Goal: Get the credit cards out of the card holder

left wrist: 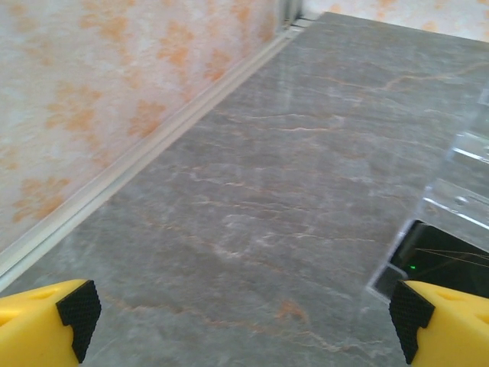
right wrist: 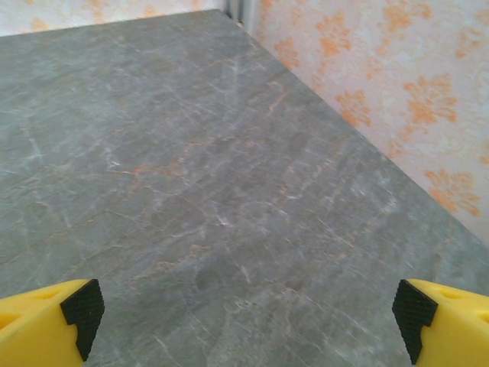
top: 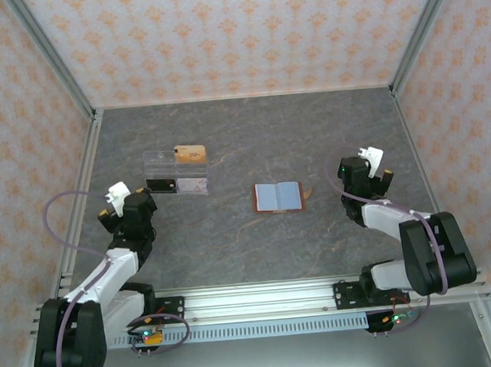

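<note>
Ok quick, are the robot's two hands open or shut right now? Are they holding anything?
The left gripper: open wide, holding nothing.
The right gripper: open wide, holding nothing.

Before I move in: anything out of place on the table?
One thing: a small orange-tan sliver juts askew past the right edge of the open card holder; what it is, I cannot tell.

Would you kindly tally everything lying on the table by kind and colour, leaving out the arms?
Card holder: 1
Clear tray: 1
Tan card: 1
Dark card: 1
Pale card: 1
Small orange piece: 1
Total: 6
</note>
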You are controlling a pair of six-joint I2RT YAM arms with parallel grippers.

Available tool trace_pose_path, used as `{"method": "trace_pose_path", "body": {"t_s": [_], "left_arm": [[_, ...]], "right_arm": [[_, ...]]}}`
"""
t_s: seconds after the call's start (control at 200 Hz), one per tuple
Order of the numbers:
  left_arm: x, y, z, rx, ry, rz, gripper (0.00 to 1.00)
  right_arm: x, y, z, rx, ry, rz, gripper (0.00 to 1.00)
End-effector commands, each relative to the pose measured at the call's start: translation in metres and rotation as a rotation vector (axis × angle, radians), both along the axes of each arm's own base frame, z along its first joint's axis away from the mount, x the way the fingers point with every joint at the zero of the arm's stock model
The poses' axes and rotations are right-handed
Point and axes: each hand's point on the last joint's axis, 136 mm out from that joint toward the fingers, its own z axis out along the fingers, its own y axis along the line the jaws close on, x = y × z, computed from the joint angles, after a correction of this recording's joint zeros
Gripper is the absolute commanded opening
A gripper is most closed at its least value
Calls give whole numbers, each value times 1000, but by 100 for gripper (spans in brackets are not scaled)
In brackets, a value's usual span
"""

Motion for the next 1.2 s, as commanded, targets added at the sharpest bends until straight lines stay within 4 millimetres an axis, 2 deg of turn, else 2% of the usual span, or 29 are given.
{"method": "trace_pose_path", "body": {"t_s": [0.0, 0.115, 0.27, 0.55, 0.731, 0.846, 1.196], "left_arm": [[27, -15, 23, 19, -139, -125, 100], [40, -25, 21, 25, -156, -193, 100], [53, -21, 22, 67, -163, -179, 100], [77, -29, 3, 52, -110, -226, 100], [81, -31, -1, 49, -91, -234, 100], [90, -34, -12, 48, -30, -252, 100], [91, -35, -11, 61, -37, -247, 100]], "right_arm": [[16, 12, 18, -2, -116, 109, 99], [21, 12, 14, 55, -142, 157, 99], [27, 13, 3, 101, -148, 188, 99], [37, 21, -12, 103, -106, 238, 99], [40, 22, -15, 104, -90, 242, 99], [41, 21, -17, 107, -81, 234, 99], [41, 21, -17, 108, -80, 233, 99]]}}
